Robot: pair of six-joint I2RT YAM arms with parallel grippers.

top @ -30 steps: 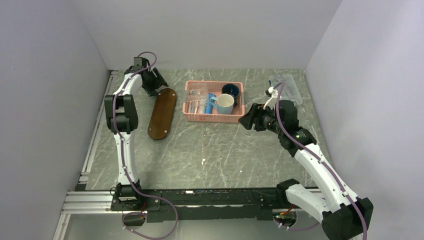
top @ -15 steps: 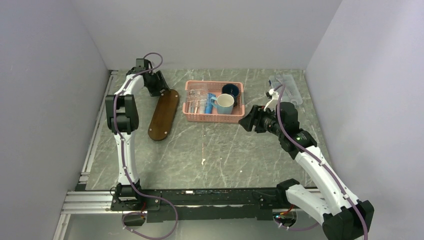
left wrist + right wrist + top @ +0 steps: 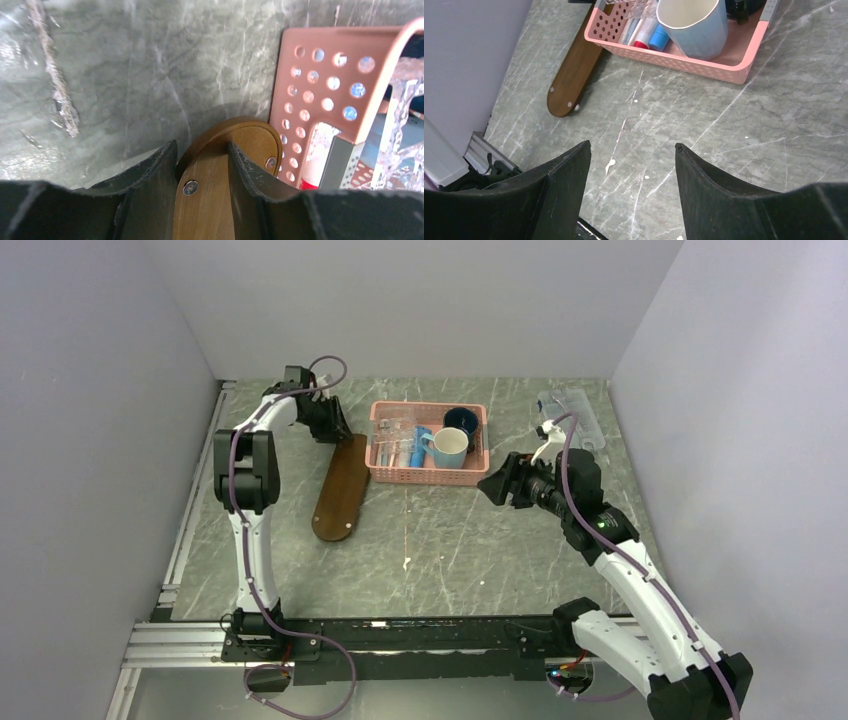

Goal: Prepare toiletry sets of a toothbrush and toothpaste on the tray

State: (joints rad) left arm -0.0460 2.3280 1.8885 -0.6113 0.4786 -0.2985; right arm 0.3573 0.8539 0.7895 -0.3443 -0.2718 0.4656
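Presently: positioning of the tray, ahead of any set-building

- Tray (image 3: 340,488): dark wooden board, flat on the table just left of the pink basket (image 3: 425,478), its far end beside the basket's corner. Nothing lies on it.
- Toothpaste (image 3: 417,446): blue tube, inside the basket beside the pale blue mug (image 3: 448,447). No toothbrush can be made out with certainty among the clear wrappings there.
- Left gripper (image 3: 330,425): at the tray's far end, jaws partly apart and astride the wood. Whether they actually grip it cannot be told.
- Right gripper (image 3: 495,483): spread wide, empty, hovering in front of the basket's right end.
- Judged next move: settle the tray, free the left gripper, then reach into the basket for the tube; crowding by the mug calls for a careful approach.
- Views: the left wrist alone shows wood filling the gap between its fingers (image 3: 160,165). The right wrist and the overhead both show the tray's near end and two small studs on it. Only the overhead shows the clear box (image 3: 572,412) at the far right
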